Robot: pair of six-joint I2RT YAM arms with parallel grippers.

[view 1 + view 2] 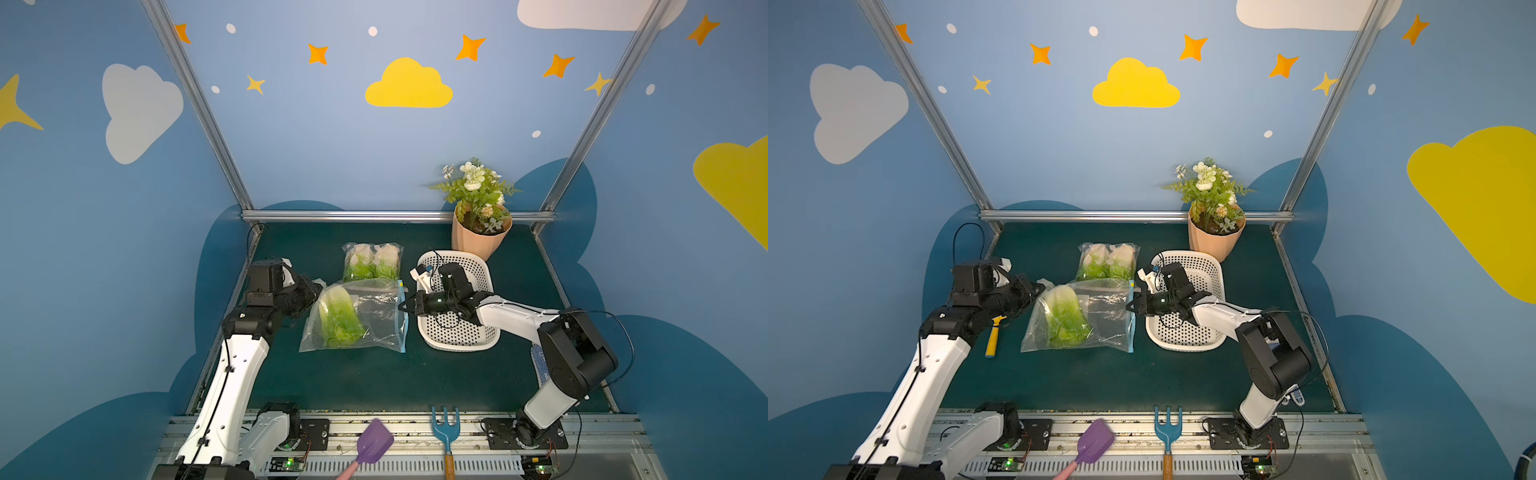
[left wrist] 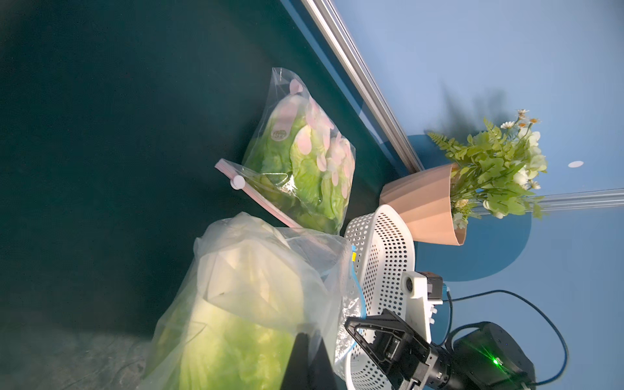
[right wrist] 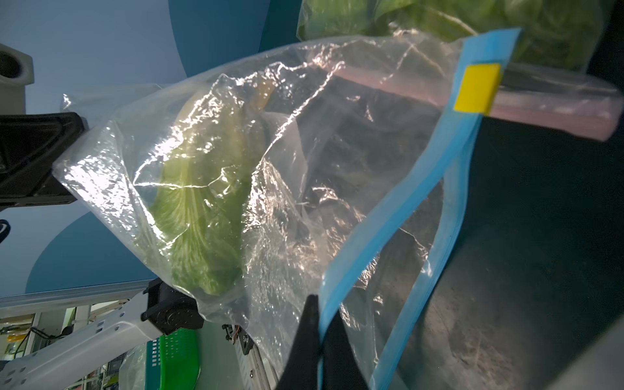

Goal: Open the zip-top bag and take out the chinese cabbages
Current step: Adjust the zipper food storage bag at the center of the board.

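Note:
A clear zip-top bag [image 1: 376, 316] [image 1: 1104, 318] with a blue zip strip [image 3: 405, 202] and a yellow slider [image 3: 477, 87] is held up over mid-table. One chinese cabbage [image 1: 338, 322] [image 1: 1065, 320] [image 3: 199, 209] [image 2: 229, 347] is inside, near the closed end. My left gripper [image 1: 319, 286] [image 1: 1040, 286] [image 2: 309, 337] is shut on the bag's plastic at that end. My right gripper [image 1: 401, 307] [image 1: 1128, 307] [image 3: 319, 304] is shut on one blue lip of the mouth. The other lip hangs apart from it, leaving a gap.
Behind lies a second clear bag [image 1: 372, 262] [image 2: 304, 162] with a pink zip and two cabbages. A white perforated basket [image 1: 457, 338] sits under my right arm, with a potted plant [image 1: 478, 208] behind it. A yellow-handled tool [image 1: 992, 336] lies left. Purple shovel [image 1: 372, 446] and blue rake [image 1: 445, 428] lie at the front rail.

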